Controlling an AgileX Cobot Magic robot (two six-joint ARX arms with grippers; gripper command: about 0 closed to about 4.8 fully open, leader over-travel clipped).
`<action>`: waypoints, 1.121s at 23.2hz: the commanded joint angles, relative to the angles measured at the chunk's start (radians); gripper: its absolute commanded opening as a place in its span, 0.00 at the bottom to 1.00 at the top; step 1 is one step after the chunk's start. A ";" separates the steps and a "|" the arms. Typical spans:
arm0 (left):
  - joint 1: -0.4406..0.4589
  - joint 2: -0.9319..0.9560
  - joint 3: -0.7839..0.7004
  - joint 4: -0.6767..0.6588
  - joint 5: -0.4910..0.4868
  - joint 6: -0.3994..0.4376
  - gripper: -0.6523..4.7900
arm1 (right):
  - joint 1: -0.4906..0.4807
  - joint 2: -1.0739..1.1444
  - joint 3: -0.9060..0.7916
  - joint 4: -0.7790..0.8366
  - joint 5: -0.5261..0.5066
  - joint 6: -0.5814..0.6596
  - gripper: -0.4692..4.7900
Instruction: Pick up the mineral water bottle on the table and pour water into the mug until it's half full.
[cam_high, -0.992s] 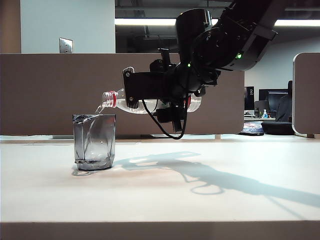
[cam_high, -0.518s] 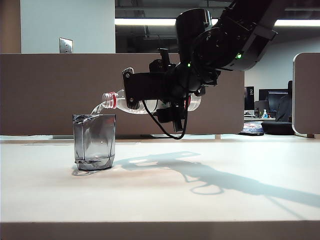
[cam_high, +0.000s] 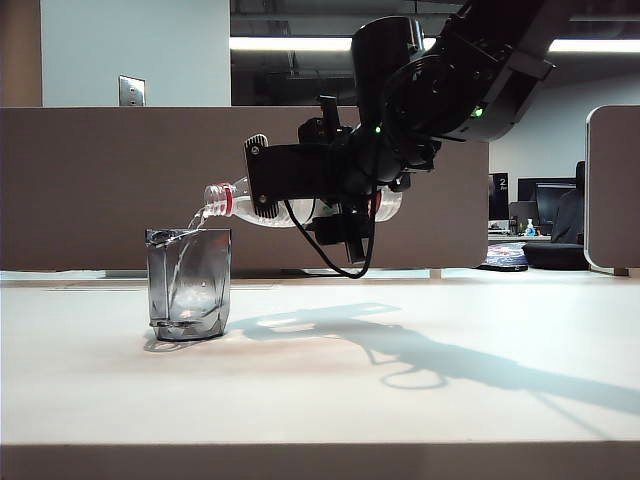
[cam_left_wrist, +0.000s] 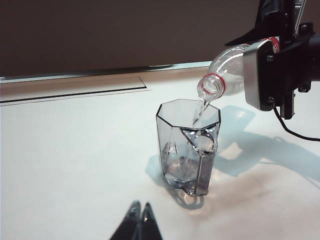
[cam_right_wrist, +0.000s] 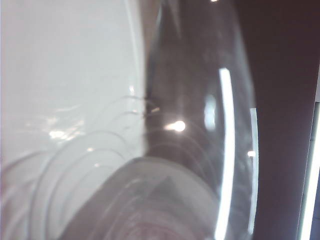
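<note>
Mineral water bottle (cam_high: 300, 205) lies level, clamped in right gripper (cam_high: 275, 175); water (cam_left_wrist: 198, 111) streams into mug (cam_high: 188, 283), well under half. Left gripper (cam_left_wrist: 139, 220) idle near, fingers pressed together.

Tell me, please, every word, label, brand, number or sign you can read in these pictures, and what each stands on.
None can be read.
Mineral water bottle: the right claw grips it and hides most of its label; only the red neck ring and a bit of the red label show.
Mug: no print.
Wall plate: blank.
Right wrist view: a blurred close-up of clear plastic, no text.
Left claw: shut, unmarked.
</note>
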 joint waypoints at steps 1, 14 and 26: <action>0.000 0.000 0.003 0.006 0.004 0.000 0.11 | 0.002 -0.013 0.011 0.048 -0.002 0.000 0.71; 0.000 0.000 0.003 0.006 0.004 0.000 0.11 | 0.002 -0.013 0.011 0.048 -0.002 0.000 0.71; 0.000 0.000 0.003 0.006 0.004 0.000 0.11 | 0.001 -0.013 0.011 0.048 -0.002 -0.026 0.71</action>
